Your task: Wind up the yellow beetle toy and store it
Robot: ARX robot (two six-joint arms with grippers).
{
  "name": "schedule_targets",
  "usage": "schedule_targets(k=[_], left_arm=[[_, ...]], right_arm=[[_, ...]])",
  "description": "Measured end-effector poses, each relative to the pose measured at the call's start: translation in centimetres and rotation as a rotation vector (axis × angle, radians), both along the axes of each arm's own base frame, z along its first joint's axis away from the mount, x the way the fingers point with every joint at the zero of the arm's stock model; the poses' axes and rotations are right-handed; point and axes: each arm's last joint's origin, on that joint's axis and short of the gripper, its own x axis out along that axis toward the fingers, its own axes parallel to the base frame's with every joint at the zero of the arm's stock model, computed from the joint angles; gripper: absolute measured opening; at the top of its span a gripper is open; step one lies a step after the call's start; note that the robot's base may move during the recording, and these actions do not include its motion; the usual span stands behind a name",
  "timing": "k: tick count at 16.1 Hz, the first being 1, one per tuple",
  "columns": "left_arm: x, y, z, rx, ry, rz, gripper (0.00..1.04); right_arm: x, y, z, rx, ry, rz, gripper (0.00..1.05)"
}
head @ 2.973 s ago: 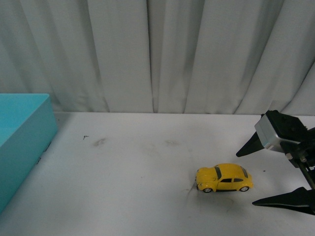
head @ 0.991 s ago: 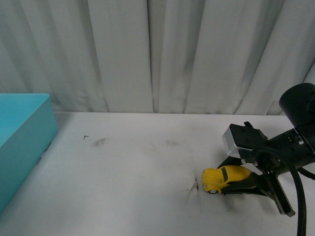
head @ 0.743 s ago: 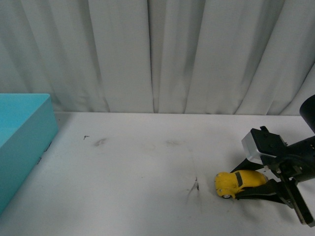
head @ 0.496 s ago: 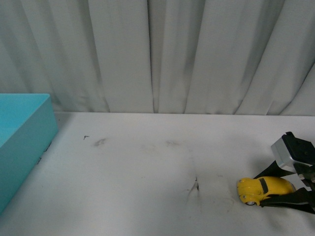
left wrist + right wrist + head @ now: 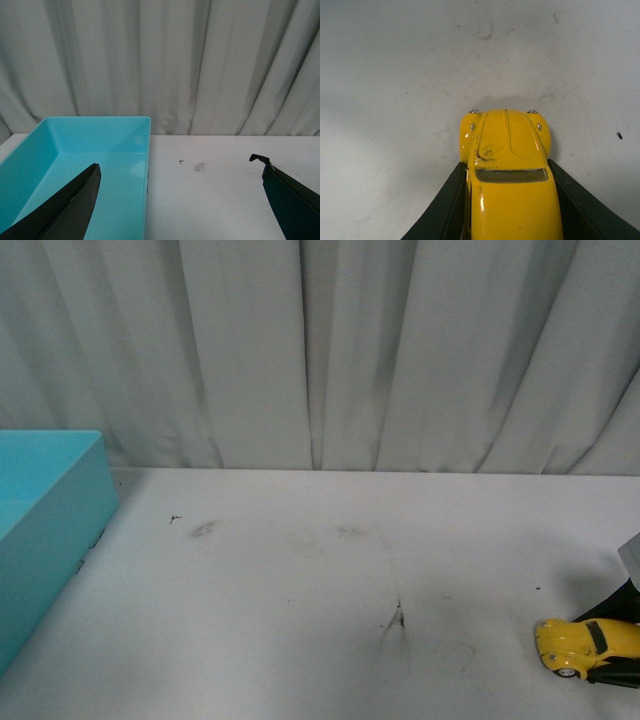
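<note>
Right gripper (image 5: 506,169) is clamped on the sides of the small glossy yellow beetle toy car (image 5: 570,640), on the white tabletop (image 5: 300,600), far right. Looks like the wind-up step. Next: release it to run left across the table. Left gripper (image 5: 175,162) is wide apart and empty.

- What is recorded at the left gripper (image 5: 175,162)?
- Its black fingers (image 5: 70,210) are held wide apart. A turquoise bin (image 5: 142,150) is seen beside a marked white table (image 5: 215,200), backed by a pale curtain (image 5: 160,60).
</note>
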Motion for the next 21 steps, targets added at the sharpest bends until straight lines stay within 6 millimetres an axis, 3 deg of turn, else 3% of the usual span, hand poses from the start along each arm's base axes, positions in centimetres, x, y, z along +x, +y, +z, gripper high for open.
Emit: schedule_targets(k=[5, 11, 21], left_arm=[[0.00, 0.00, 0.00, 0.000, 0.000, 0.000, 0.98], [0.00, 0.00, 0.00, 0.000, 0.000, 0.000, 0.98], [0.00, 0.00, 0.00, 0.000, 0.000, 0.000, 0.98]], right_arm=[[-0.46, -1.01, 0.44, -0.010, 0.042, -0.018, 0.42], [-0.50, -0.88, 0.19, -0.044, 0.050, -0.015, 1.00], [-0.42, -0.77, 0.16, -0.046, 0.046, -0.015, 0.98]])
